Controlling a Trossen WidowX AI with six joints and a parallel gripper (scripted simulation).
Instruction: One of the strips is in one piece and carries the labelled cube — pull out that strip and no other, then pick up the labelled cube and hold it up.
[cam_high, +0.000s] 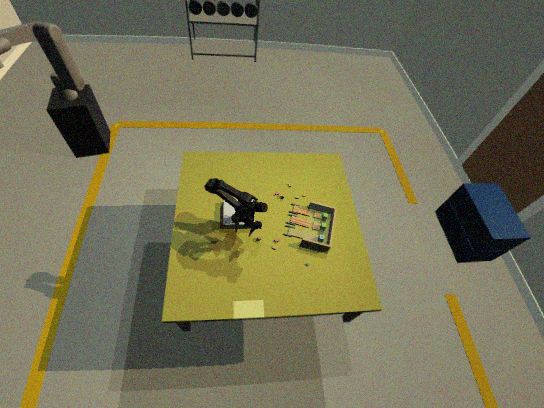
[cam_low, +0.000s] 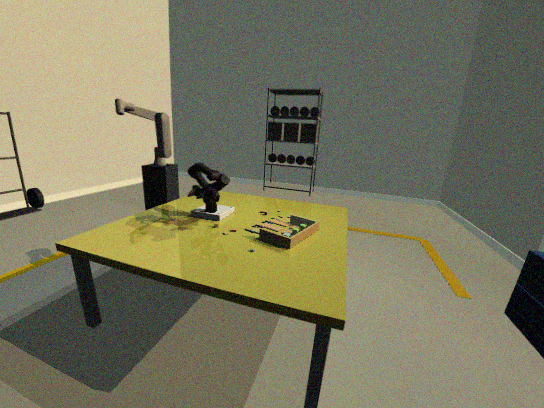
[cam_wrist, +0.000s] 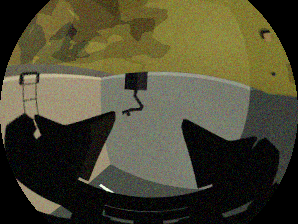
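Note:
An open-fronted box (cam_high: 333, 225) (cam_low: 275, 240) stands on the yellow table (cam_high: 270, 285) (cam_low: 210, 265). Three strips reach out of its open side towards the arm: an upper orange one (cam_high: 300, 209), a middle orange one (cam_high: 300, 221) and a lower paler one (cam_high: 302, 233). At their inner ends are a green cube (cam_high: 325, 216) (cam_low: 303, 225), a second green cube (cam_high: 324, 225) (cam_low: 296, 230) and a teal cube (cam_high: 321, 237) (cam_low: 286, 234). Labels and breaks in the strips are too small to tell. My gripper (cam_wrist: 149, 119) is open and empty, held above the table away from the box.
Several small bits lie around the box, among them a pink one (cam_high: 276, 241), a dark one (cam_high: 258, 239) and a grey one (cam_high: 307, 264) (cam_low: 251, 250). The box walls rise beside the cubes. A shelf rack (cam_low: 292, 142) and another robot arm (cam_low: 163, 135) stand beyond the table.

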